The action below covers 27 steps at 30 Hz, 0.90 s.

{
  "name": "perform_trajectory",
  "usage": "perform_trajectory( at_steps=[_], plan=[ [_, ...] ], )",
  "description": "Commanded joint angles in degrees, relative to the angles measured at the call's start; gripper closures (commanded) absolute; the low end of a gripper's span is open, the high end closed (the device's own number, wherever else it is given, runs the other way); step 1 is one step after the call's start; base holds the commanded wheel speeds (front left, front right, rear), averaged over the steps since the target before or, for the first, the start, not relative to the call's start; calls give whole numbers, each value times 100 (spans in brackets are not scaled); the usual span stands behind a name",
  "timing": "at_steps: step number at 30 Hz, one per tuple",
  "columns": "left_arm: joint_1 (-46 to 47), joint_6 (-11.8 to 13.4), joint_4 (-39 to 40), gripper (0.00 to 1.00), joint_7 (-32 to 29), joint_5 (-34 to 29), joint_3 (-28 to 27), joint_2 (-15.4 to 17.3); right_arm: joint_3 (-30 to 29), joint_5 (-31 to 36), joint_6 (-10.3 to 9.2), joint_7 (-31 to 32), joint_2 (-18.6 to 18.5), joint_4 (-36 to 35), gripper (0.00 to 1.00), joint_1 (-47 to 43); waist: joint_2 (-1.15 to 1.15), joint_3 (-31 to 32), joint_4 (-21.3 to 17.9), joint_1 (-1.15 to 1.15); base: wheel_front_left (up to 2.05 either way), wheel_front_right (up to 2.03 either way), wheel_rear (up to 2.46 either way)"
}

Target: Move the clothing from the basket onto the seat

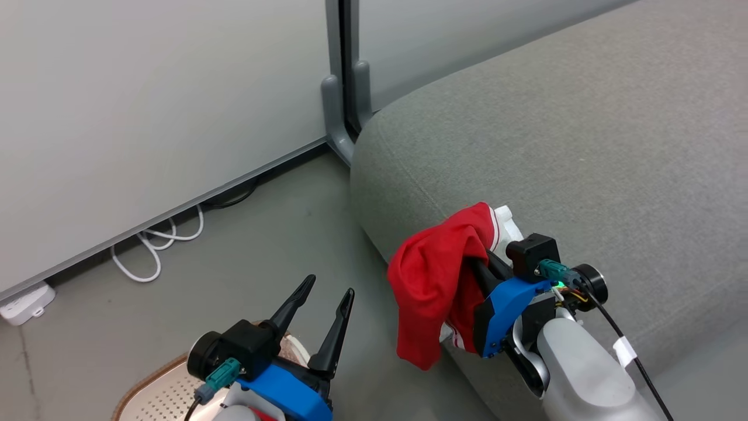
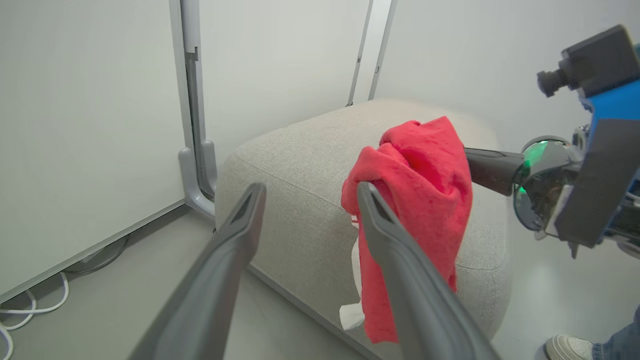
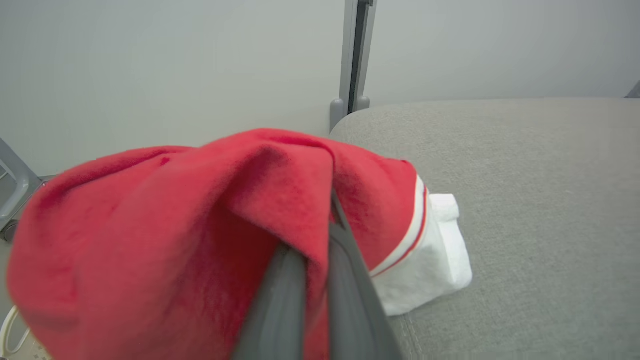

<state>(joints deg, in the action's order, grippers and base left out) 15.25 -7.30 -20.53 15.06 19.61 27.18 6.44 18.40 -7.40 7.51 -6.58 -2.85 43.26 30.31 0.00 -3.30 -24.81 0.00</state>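
Red clothing with white stripe, grey seat, cream perforated basket.

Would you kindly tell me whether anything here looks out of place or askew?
The red garment is bunched over the shut right gripper at the seat edge, most of it drooping down the side rather than lying on top. A white cable lies looped loose on the floor by the wall.

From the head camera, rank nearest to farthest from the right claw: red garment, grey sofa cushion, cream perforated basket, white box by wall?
1. Red garment with white trim: clamped in the right gripper.
2. Light grey fabric sofa cushion: close below.
3. Cream perforated plastic basket: lower left.
4. Small white box: far left, at the wall.
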Motion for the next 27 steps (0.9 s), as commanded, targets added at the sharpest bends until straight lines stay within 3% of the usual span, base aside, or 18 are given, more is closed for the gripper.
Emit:
perform_trajectory(
  at_steps=[1, 12, 22, 27],
  plan=[
    [60, -20, -12, 0, 17, 11, 6, 32, 6, -13, -4, -33, -6, -10, 100, 48, 0, -42, -221, 0, 0, 0, 0],
    [142, -20, -53, 0, 18, 35, 88, 60, -6, -65, -4, -89, -5, 51, 100, -24, 0, -92, -460, 0, 0, 0, 0],
    [146, -21, -68, 0, 18, 74, 185, 96, -142, -202, -4, -137, -5, 92, 100, 12, 0, -141, -290, 0, 0, 0, 0],
    [259, -21, -27, 0, 18, 27, 208, 144, -621, -29, -4, -50, -5, 226, 100, 446, 0, -379, -132, 0, 0, 0, 0]
  ],
)
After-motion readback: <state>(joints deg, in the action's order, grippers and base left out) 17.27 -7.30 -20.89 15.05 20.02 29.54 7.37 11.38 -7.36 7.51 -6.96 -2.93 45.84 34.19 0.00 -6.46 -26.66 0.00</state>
